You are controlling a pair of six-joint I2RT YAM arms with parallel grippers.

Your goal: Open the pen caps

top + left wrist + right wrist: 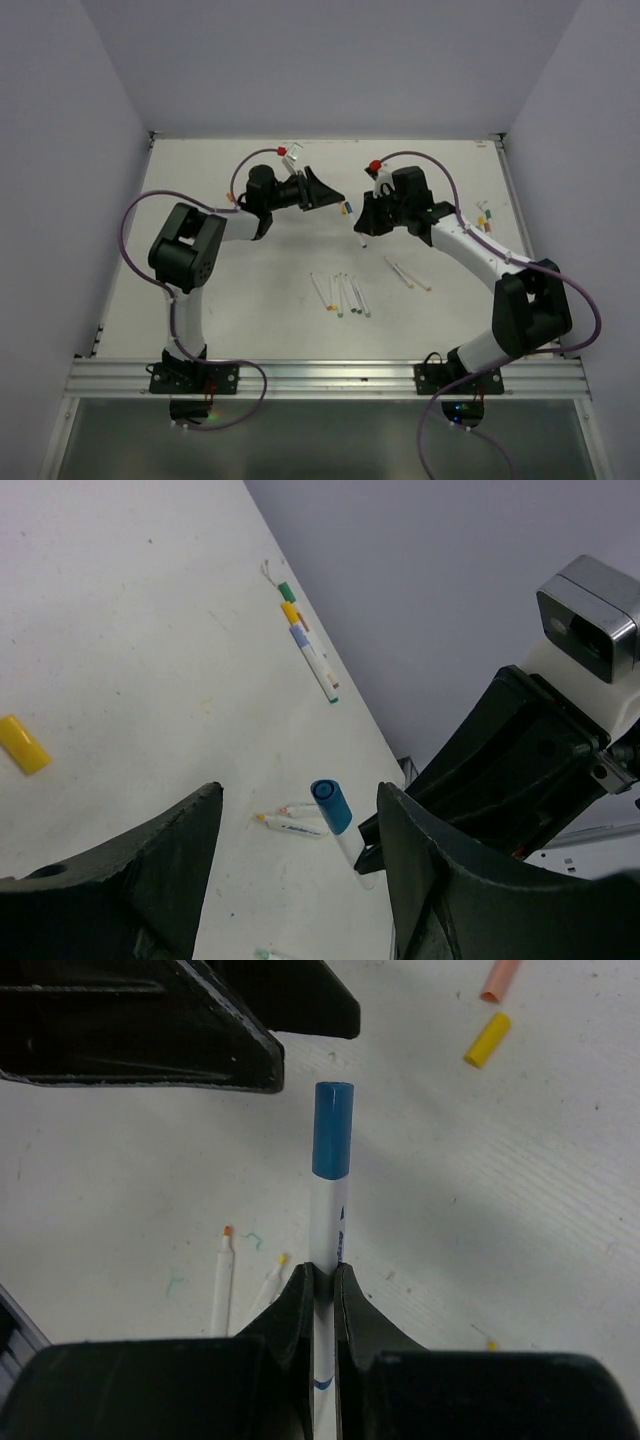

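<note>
Even, diffuse light from above; white table (250,290) bright in top view, no harsh glare; walls (330,60) pale lilac, cool cast. Shadows soft: faint grey under arms; in right wrist view pen (331,1150) sharp, throws broad blurry shadow to its right. In left wrist view black fingers (130,880) dark, slightly soft, surface detail lost; far pens (312,650) clear enough. Top view coarse; small things mere specks; little distortion at edges.

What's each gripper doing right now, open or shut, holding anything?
Left gripper: open, holding nothing.
Right gripper: closed on the blue-capped pen, cap on.
</note>
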